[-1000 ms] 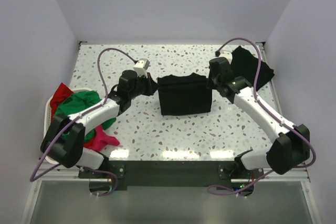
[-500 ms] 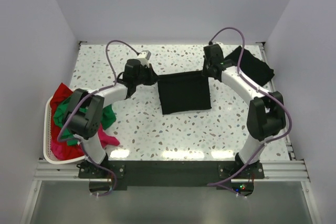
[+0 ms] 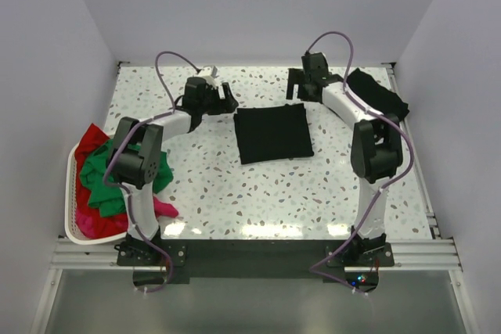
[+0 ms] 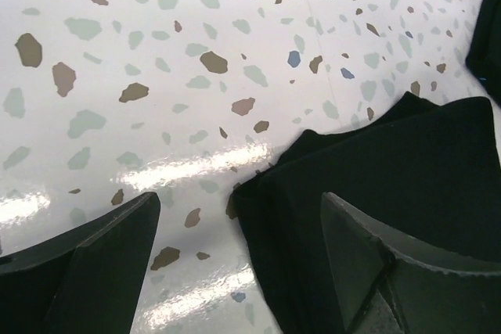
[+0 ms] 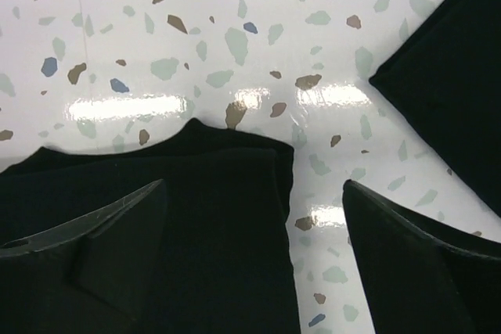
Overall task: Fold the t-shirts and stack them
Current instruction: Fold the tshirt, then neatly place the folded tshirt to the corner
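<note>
A black t-shirt (image 3: 272, 133) lies folded into a flat rectangle at the table's middle. My left gripper (image 3: 224, 98) hangs open just off its far left corner, and that corner (image 4: 376, 177) lies loose on the table between the fingers. My right gripper (image 3: 296, 84) is open above the far right corner (image 5: 196, 217), holding nothing. A second folded black t-shirt (image 3: 378, 93) rests at the far right, its edge (image 5: 454, 76) showing in the right wrist view. Green (image 3: 109, 166), red (image 3: 90, 137) and magenta (image 3: 160, 207) t-shirts are heaped at the left.
A white plastic basket (image 3: 69, 193) at the table's left edge holds the coloured heap, which spills over its rim. White walls close in the back and both sides. Purple cables arch over both arms.
Both grippers opened and let go of the black t-shirt's far corners. The shirt dropped flat, and both arms drew back toward the far wall.
</note>
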Robot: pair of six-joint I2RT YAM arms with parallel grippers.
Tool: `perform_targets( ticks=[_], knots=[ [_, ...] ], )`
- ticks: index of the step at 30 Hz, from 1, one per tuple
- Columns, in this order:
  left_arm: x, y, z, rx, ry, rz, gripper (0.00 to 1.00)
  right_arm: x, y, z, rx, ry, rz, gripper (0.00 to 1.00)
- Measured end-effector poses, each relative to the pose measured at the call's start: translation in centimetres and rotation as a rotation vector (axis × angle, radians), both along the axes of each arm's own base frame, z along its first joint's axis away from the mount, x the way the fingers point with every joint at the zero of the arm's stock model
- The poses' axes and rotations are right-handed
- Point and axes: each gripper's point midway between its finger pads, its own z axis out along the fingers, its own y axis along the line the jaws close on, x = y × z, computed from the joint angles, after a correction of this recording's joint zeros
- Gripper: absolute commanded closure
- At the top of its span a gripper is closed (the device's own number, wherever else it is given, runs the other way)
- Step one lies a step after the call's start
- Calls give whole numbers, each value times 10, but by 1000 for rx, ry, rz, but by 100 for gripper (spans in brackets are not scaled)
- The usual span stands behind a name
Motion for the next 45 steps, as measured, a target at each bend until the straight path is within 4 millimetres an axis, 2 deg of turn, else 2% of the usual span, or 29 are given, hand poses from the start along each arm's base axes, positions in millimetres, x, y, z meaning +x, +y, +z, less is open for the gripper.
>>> perform_targets(
  ticks=[3,7,12,22,27,36,43,45],
  knots=[
    [-1,6,1,17,-4,17,10,-3,-1,-1,24,3,21,1],
    [-19,7,1,13,7,-11,9,-27,-2,-7,69,40,67,1],
    [-36,0,-7,-13,36,-70,7,-58,-4,-17,119,86,118,1],
    [-49,-12,-19,-39,76,-137,6,-93,-13,-49,182,160,152,1],
    [-55,-17,-39,-35,121,-155,7,-97,-10,-52,221,161,176,1],
    [-46,-28,-41,-61,100,-192,12,-99,-17,-57,300,152,184,1],
    [-45,-33,-43,-76,94,-213,32,-92,-16,-46,418,119,215,1],
    [-46,-34,-45,-80,100,-219,34,-90,-14,-47,451,118,227,1]
  ],
)
